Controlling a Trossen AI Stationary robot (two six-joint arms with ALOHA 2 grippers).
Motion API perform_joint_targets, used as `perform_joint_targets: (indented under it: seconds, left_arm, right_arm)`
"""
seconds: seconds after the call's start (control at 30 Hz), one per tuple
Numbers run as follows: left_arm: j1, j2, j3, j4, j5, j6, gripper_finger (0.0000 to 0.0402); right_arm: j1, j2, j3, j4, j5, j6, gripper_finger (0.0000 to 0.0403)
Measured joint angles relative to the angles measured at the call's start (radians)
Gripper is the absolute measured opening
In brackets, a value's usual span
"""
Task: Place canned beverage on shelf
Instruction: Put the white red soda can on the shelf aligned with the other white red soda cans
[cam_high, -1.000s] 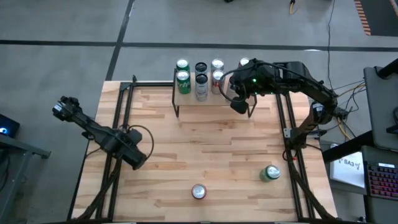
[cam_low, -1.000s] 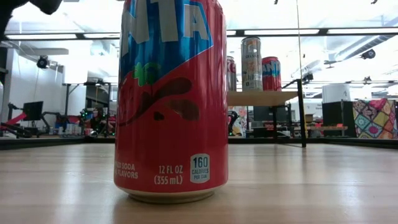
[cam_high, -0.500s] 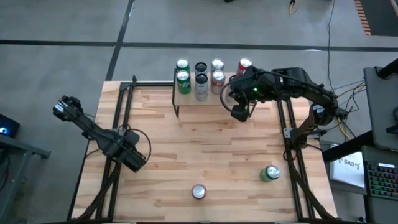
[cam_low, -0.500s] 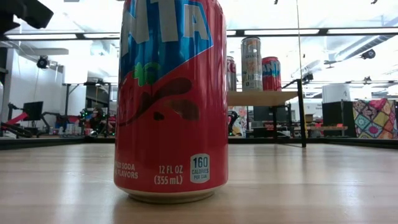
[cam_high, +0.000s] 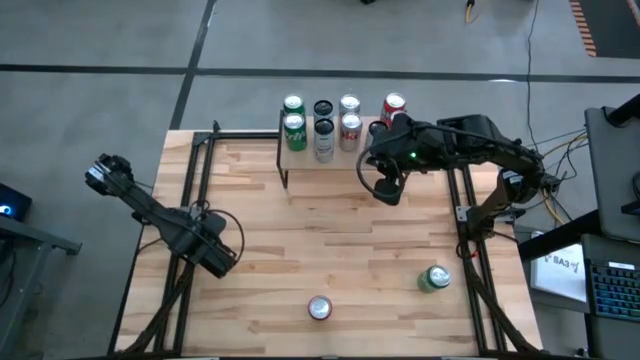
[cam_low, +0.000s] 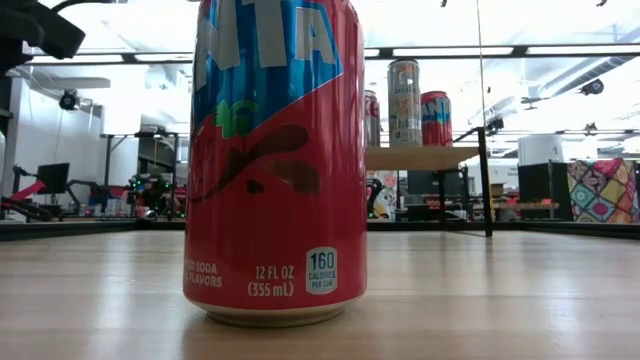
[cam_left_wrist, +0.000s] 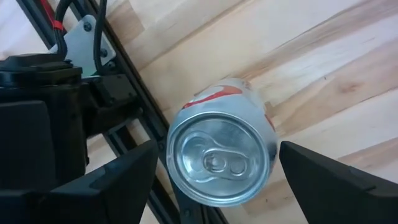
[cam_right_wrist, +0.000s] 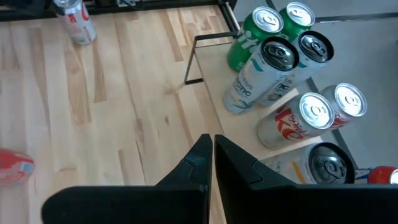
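Note:
A silver-topped can with a red and white label stands upright on the tabletop at the left. My left gripper hangs open above it, pointing down, one finger on either side, touching nothing. In the high view this gripper hides the can. The shelf stands at the far edge and carries several upright cans, a red one at its right end. My right gripper is shut and holds nothing, in the air just in front of the shelf's right end.
A green can stands near the right front. A red can stands at the near edge and fills the low view. Black frame rails run along the table's left and right sides. Bare wood lies in the middle.
My left gripper has sunk toward the can below it, still open. My right gripper, still shut, has drawn back from the shelf's right end toward the near edge, and the red can there now shows.

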Motion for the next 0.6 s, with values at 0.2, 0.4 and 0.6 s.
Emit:
perform_joint_targets:
  seconds: [0.2, 0.4, 0.6]
  left_arm:
    - [0.000, 0.006, -0.026, 0.010, -0.005, -0.016, 0.0322]
    - [0.000, 0.006, -0.058, 0.042, -0.006, -0.029, 0.0322]
    - [-0.003, 0.006, -0.059, 0.067, -0.053, -0.042, 0.0322]
  right_arm:
    - [0.007, 0.000, -0.014, 0.000, 0.000, 0.017, 0.0009]
    - [0.013, 0.000, -0.036, 0.000, 0.000, 0.034, 0.0009]
    - [0.018, 0.001, -0.060, 0.000, 0.000, 0.040, 0.0009]
